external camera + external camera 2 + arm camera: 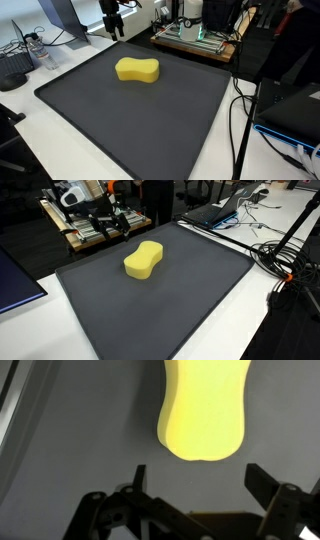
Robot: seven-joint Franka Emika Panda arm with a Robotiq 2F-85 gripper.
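— Where is our sponge [138, 69]?
— It lies flat on the dark mat [120, 125], a little above the middle of the frame in both exterior views. In the wrist view it fills the upper middle and runs off the top edge.
— And our gripper [195, 472]?
— Its fingers [262, 490] stand wide apart with nothing between them, along the bottom of the wrist view, just short of the sponge's rounded near end. In an exterior view the gripper [113, 24] sits at the top of the frame, by the mat's far edge. It is small and dark there, but it hangs well above the table.
— Which way does the sponge run?
— Its long axis goes straight up the wrist frame, with one rounded end pointing down at us and the narrower waist further up. In an exterior view the sponge [144, 260] slants from lower left to upper right.
— So how do we do this well?
— We judge that the fingers line up across the short width. We should advance along the long axis until the waist lies between them, stay centred, descend level, and squeeze gently, since it looks soft.
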